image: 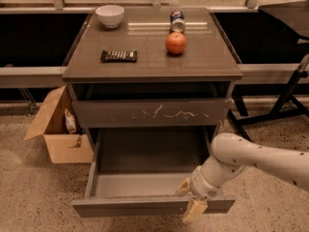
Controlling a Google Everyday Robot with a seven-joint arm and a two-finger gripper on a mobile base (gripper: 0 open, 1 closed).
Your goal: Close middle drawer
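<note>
The middle drawer [145,206] is pulled far out of the cabinet, its plain dark grey front low in the camera view and its inside [149,153] empty. My gripper [189,199] is at the right part of that front, on the end of the white arm [251,161] that comes in from the right. One pale finger [183,187] shows just inside the front edge and the other [195,210] hangs outside it, so the fingers are apart, with the front panel between them.
Above is the taller drawer front with white scratch marks [152,112]. The cabinet top holds a white bowl [109,15], a can [177,19], an orange-red fruit [175,42] and a dark snack bar [119,56]. An open cardboard box [60,127] stands left; black stand legs [285,103] stand right.
</note>
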